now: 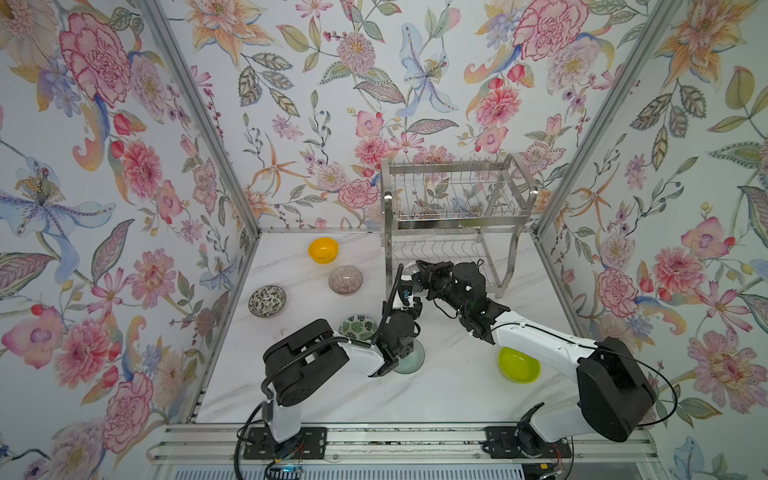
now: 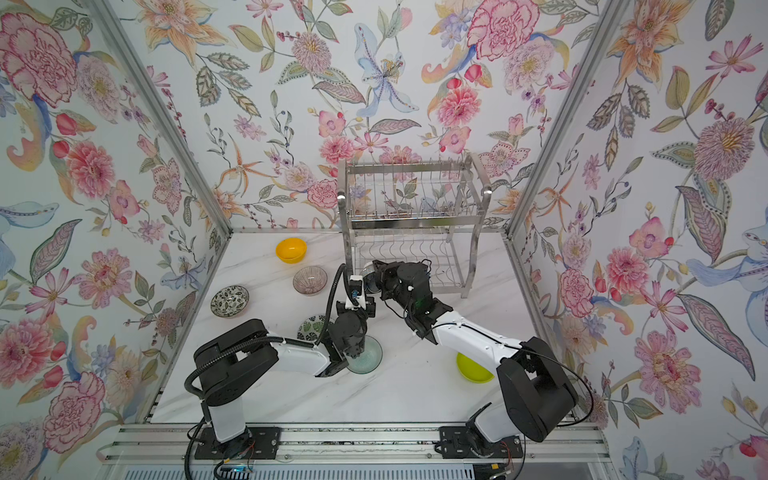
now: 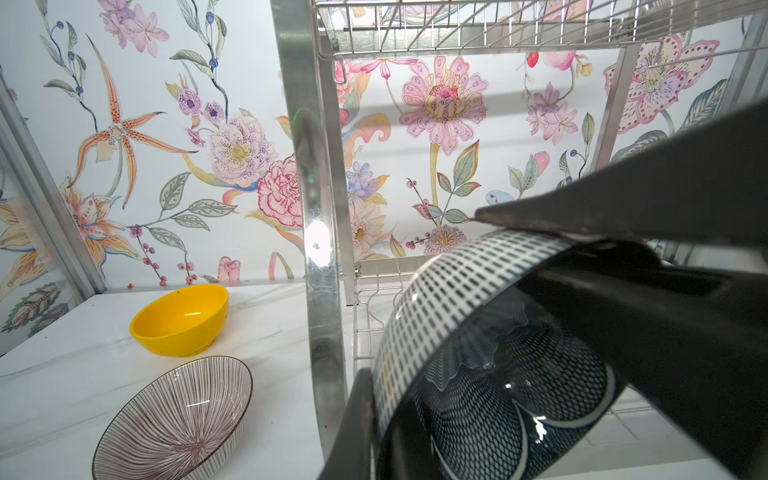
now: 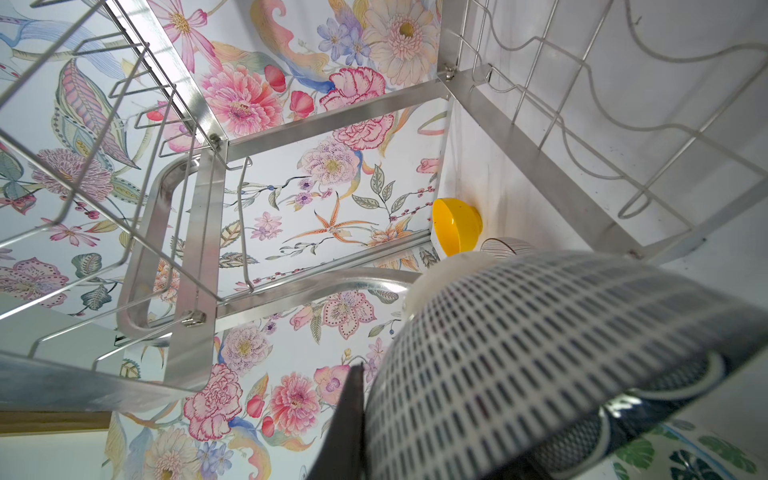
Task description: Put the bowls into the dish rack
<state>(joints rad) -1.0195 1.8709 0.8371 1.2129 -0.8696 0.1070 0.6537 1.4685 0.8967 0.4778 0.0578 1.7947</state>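
Passing the navy bowl (image 3: 478,353) from arm to arm looks like the job now. The left jaws and right jaws are both clamped on its rim, just beside a front leg of the dish rack (image 1: 457,224). The left jaws should let go only once the right grip is firm. The left arm (image 1: 361,357) and right arm (image 1: 536,336) bend inward and meet over the worktop (image 1: 449,395).

Robot lab booth staged as a kitchen: floral wallpaper panels (image 1: 332,83) in aluminium framing (image 1: 199,114) surround a white marble worktop (image 1: 449,395). Robot arms (image 1: 540,345) are bolted to a near rail (image 1: 395,436), and a steel dish rack (image 1: 457,195) stands far right.
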